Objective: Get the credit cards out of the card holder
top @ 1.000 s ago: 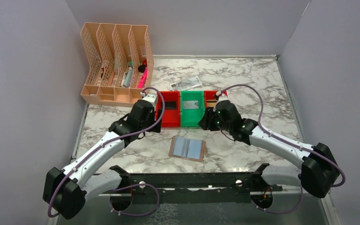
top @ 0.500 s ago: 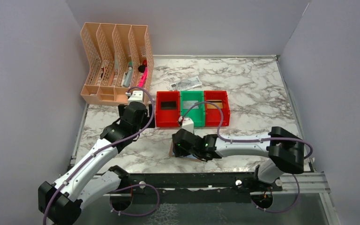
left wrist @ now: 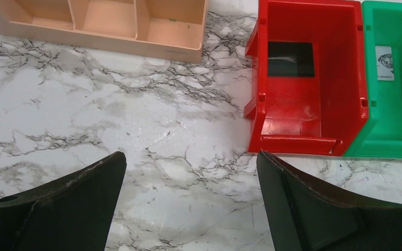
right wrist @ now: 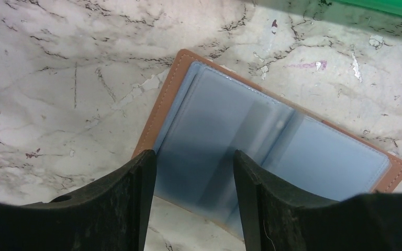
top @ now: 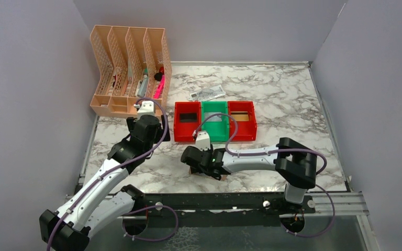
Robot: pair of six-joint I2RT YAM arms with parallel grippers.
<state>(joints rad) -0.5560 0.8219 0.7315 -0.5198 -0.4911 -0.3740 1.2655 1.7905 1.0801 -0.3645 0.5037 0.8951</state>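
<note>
One card holder [right wrist: 319, 157], tan, is being displayed open and flat on the marble [right wrist: 57, 78], with both blue-grey panels apparently empty. The right gripper [right wrist: 193, 162] is being hovered over its left panel, jaws parted, nothing held. The holder is being judged light, limp and slick, best pinched at an outer edge. The left gripper [left wrist: 191, 162] is being held wide, empty. Beyond, credit cards [left wrist: 290, 59] are being shown lying in the bins [left wrist: 309, 115].

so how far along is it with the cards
Done: three cards look out, a dark card in the left red bin, a silvery card in the green bin, a gold-toned card in the right red bin. In hand: the right fingers hang open over the open card holder, gripping nothing; the left fingers are open. Left: probably nothing, both blue-grey panels look empty, though a tucked card could be hidden.
</note>
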